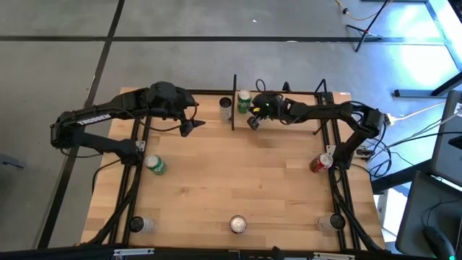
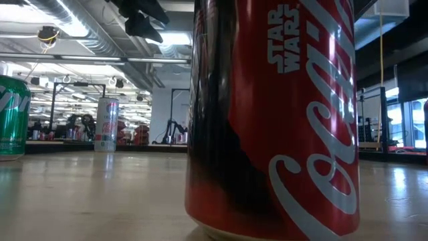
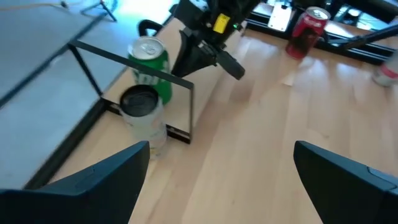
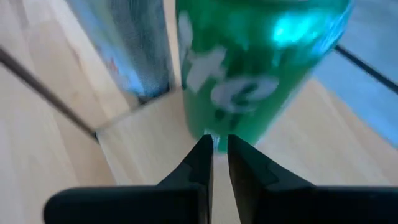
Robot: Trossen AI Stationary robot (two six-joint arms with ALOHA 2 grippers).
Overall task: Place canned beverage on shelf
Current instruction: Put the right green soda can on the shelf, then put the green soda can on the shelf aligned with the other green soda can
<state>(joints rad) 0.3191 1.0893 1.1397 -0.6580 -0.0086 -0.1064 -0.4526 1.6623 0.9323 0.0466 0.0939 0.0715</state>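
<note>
A red Coca-Cola can [image 2: 274,117] filled the low view, its side reading "STAR WARS" above the white script; from above it was the can standing at the table's near edge [image 1: 237,224]. A green can [image 2: 12,117] and a slim silver can [image 2: 106,124] stood farther back in that view, the green one's lettering partly readable as "Sprite". The left arm's link carried white lettering in the high view that looked like "TROSSEN". On the shelf [image 1: 234,102], at the far edge of the table [image 1: 238,173], a green can [image 1: 244,100] stood upright beside a silver can [image 1: 226,107]; the left wrist view showed this pair clearly, green can [image 3: 149,65] behind silver can [image 3: 142,112], framed by the shelf's thin black rods [image 3: 189,111]. The right gripper [image 1: 254,120] sat just beside the green can on the shelf, not around it; the right wrist view showed its fingers [image 4: 199,163] nearly closed together, holding nothing, with the green can [image 4: 261,62] just ahead of the tips and its white lettering blurred. The left gripper [image 1: 189,126] hovered over the table near the shelf's left end, its fingers [image 3: 106,174] spread wide and empty. The high view showed the other cans: a green one [image 1: 155,165] lying at left, a red one [image 1: 321,162] at right, and silver ones at the near corners [image 1: 138,224] [image 1: 336,222].
</note>
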